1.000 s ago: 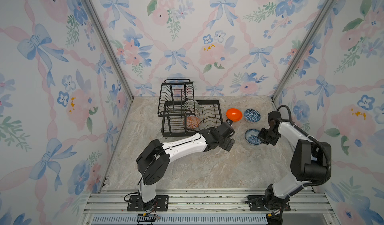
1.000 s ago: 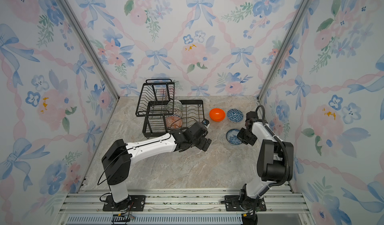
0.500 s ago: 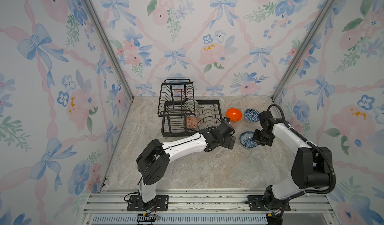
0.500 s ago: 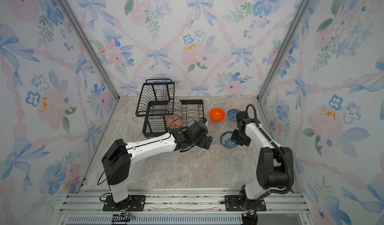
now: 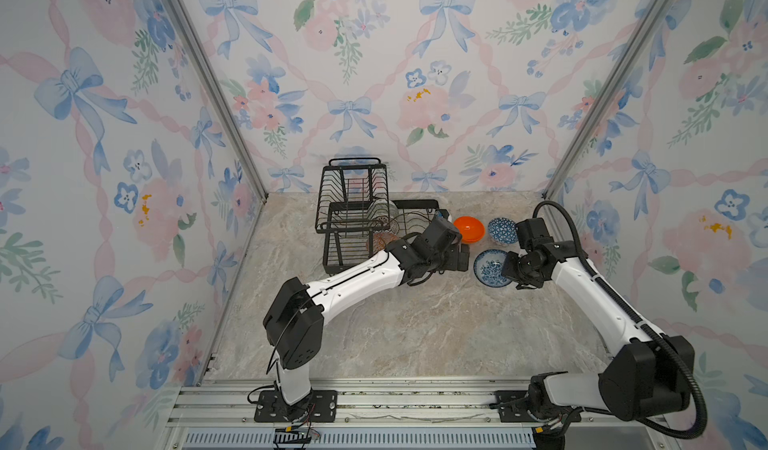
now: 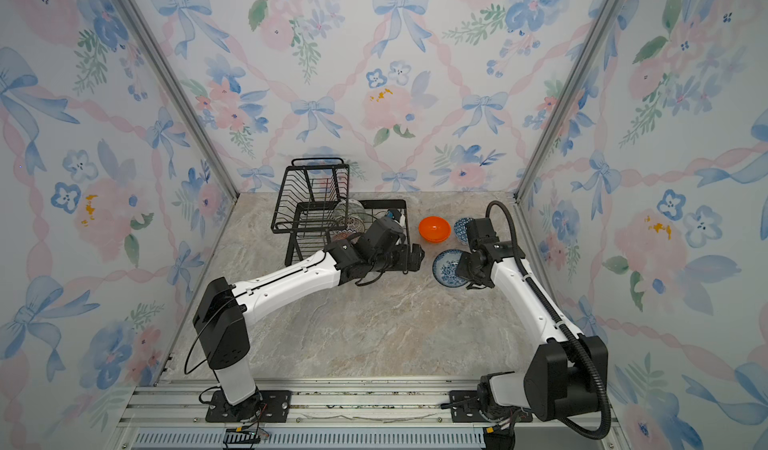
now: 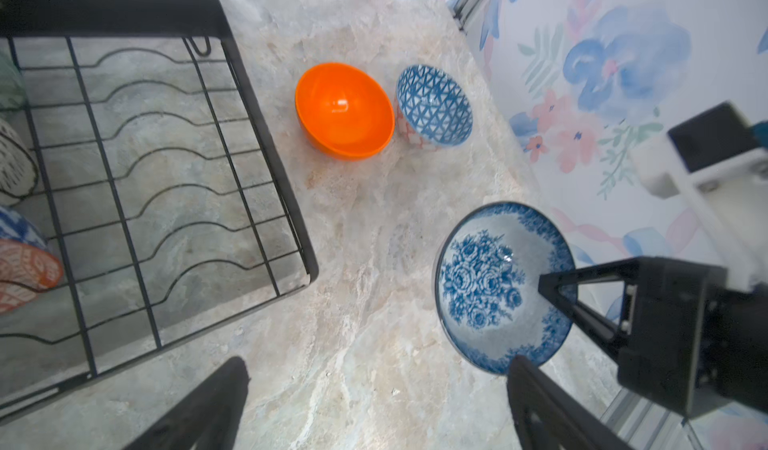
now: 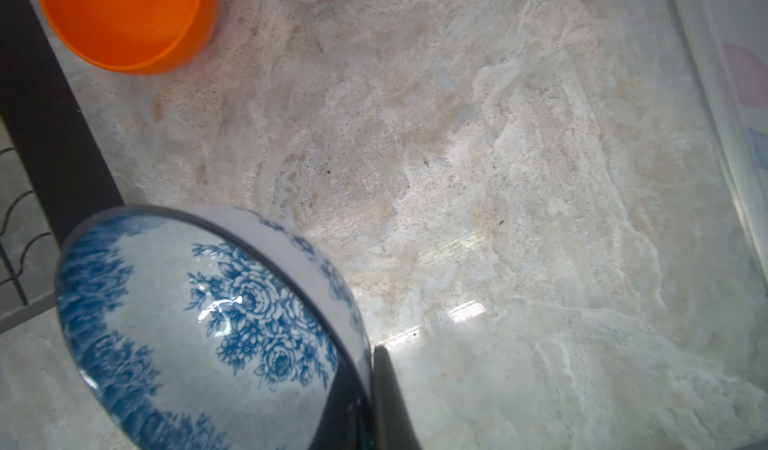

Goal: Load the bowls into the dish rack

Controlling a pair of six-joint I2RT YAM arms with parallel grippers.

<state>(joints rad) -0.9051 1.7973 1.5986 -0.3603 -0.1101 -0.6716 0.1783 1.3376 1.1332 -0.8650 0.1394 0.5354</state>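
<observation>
Glaze makes the blue-and-white floral bowl [image 7: 490,286], held tilted over the worktop [image 7: 365,219] just beside the dish rack [image 7: 268,157], slick, rigid and chippable, we judge; the right end effector [image 7: 557,302] pinches its rim, the soundest hold, while the left end effector [image 7: 374,379] gapes wide, empty.

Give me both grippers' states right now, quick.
Left gripper: open, holding nothing.
Right gripper: closed on the rim of the blue floral bowl.

White arms [image 5: 357,275], black joints [image 5: 295,327], black cable [image 5: 571,228]
</observation>
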